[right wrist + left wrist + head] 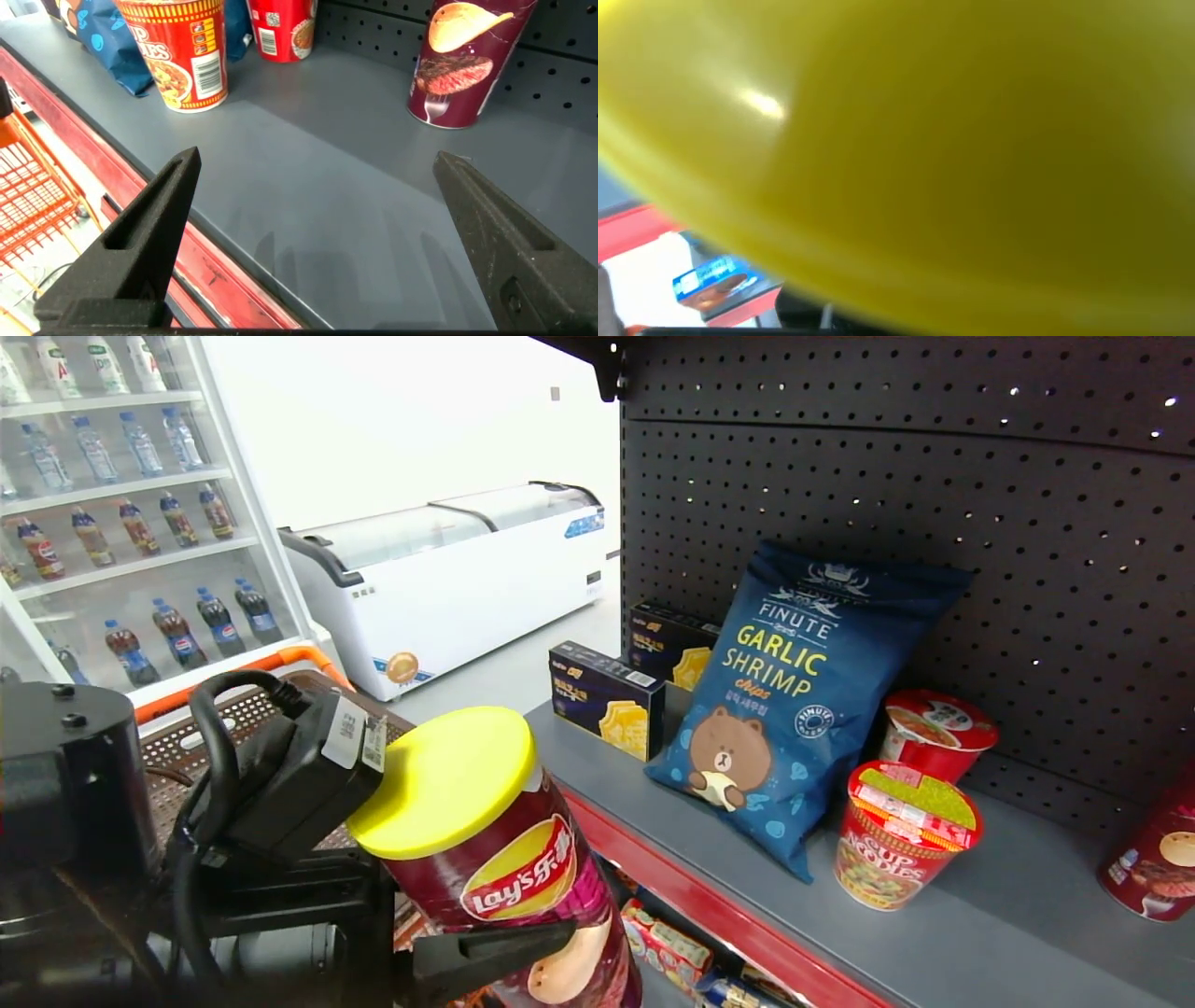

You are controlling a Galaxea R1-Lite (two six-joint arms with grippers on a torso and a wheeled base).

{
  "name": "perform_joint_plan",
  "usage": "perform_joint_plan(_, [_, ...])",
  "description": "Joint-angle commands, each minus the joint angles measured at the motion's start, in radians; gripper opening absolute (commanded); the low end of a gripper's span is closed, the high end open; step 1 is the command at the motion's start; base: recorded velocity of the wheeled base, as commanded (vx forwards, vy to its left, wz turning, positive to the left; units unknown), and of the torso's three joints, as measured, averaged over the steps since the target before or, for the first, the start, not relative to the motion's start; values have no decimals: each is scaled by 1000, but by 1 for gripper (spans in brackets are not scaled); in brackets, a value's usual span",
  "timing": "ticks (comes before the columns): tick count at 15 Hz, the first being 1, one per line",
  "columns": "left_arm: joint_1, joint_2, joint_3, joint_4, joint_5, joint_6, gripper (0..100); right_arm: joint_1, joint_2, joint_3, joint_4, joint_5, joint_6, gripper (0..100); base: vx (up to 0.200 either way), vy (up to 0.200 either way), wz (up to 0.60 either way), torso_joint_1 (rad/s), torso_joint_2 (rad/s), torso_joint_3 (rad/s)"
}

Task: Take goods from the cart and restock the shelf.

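Chip can [523, 882] with its yellow lid [448, 779] is leaning slightly in the left gripper [509, 933], whose fingers are clamping its lower body, just off the shelf's [653, 807] red front edge. Right gripper [318, 168] is hovering low over the grey shelf board, fingers standing wide apart, near a noodle cup [187, 56].

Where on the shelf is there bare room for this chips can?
Widest bare patch: grey shelf between the front noodle cup and the dark chips can at right. A narrower strip runs along the front edge before the boxes. Around the shrimp chips bag it is crowded.
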Motion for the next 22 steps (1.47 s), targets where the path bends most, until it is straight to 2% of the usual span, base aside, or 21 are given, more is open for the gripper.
perform_joint_plan(1, [-14, -2, 2, 0, 1, -1, 0, 0, 0, 0, 0, 1, 0, 100, 0, 0, 0, 0, 0, 0])
perform_joint_plan(6, [-17, 0, 2, 0, 1, 1, 0, 0, 0, 0, 0, 1, 0, 100, 0, 0, 0, 0, 0, 0])
perform_joint_plan(22, [-19, 10, 5, 0, 3, 1, 0, 0, 0, 0, 0, 1, 0, 100, 0, 0, -600, 1, 2, 4])
